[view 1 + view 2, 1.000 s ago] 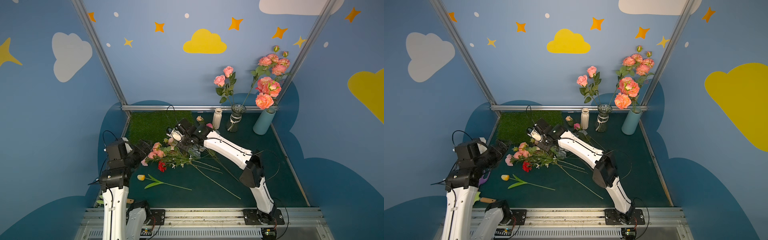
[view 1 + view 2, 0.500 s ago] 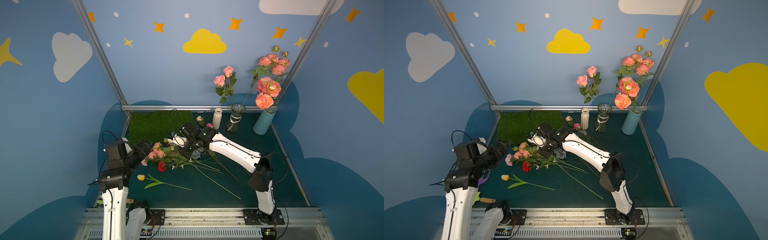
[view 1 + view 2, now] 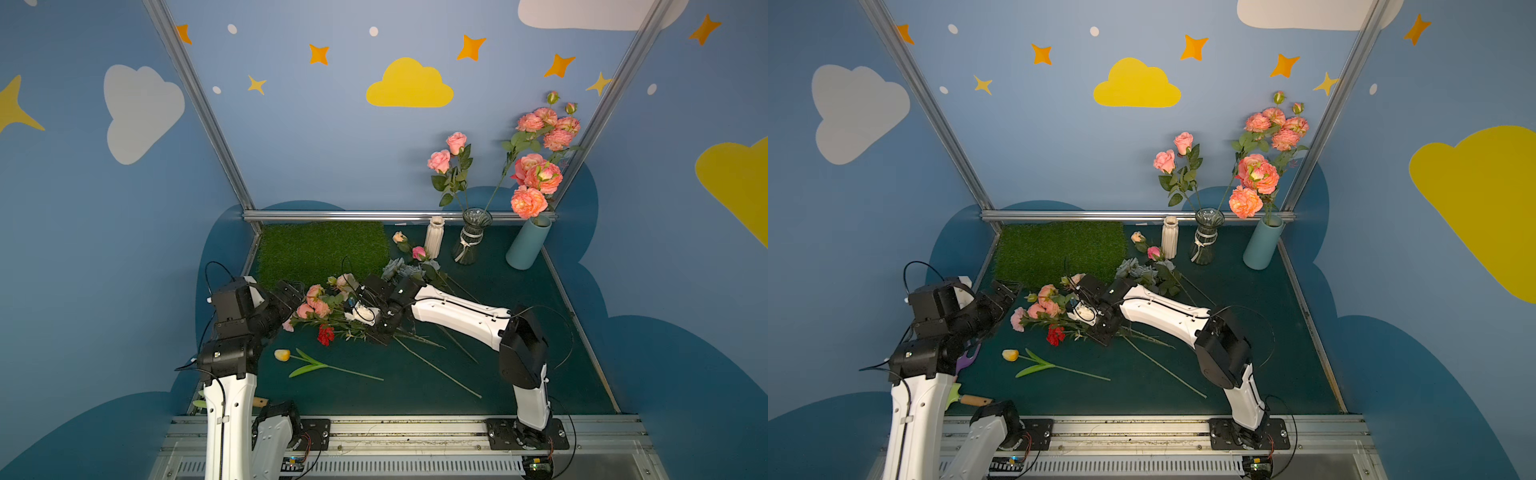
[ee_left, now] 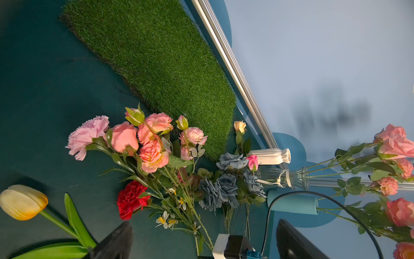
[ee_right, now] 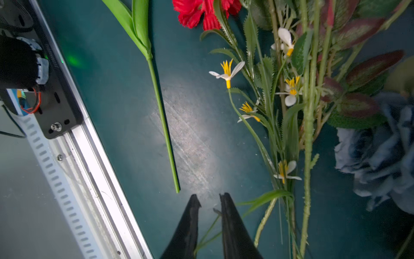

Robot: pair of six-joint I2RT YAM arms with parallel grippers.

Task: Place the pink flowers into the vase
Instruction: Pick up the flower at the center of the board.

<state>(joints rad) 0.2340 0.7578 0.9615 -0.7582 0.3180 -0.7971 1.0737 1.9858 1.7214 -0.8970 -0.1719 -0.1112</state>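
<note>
Clutter sits at the lower left of a top view: a purple tool (image 3: 966, 358) and a wooden-handled tool (image 3: 974, 401), both partly behind the left arm. Just right of them, the left gripper (image 3: 291, 293) hangs with its jaws spread wide and nothing between them, pointing at the blooms of the pink flowers (image 3: 314, 302). These lie flat on the dark green table (image 3: 395, 399) at mid-frame, with their heads close to that gripper and their stems running right. A yellow tulip (image 3: 282, 354) lies below the bunch, apart from it. A red carnation (image 3: 326, 334) presses against the bunch's lower edge, and a grass mat (image 3: 324, 249) borders it above. At centre the right gripper (image 3: 382, 334) is down over the stems. In the right wrist view its fingertips (image 5: 225, 201) stand slightly apart, and a thin green strand runs through the gap; whether it is pinched I cannot tell. Grey-blue roses (image 3: 401, 269) crowd behind that wrist. At the upper right a white ribbed vase (image 3: 434, 237), a glass vase (image 3: 471, 241) with two pink roses and a teal vase (image 3: 527, 247) with salmon blooms line the back rail (image 3: 353, 215). Open table shows at the lower right, crossed by long loose stems.
</note>
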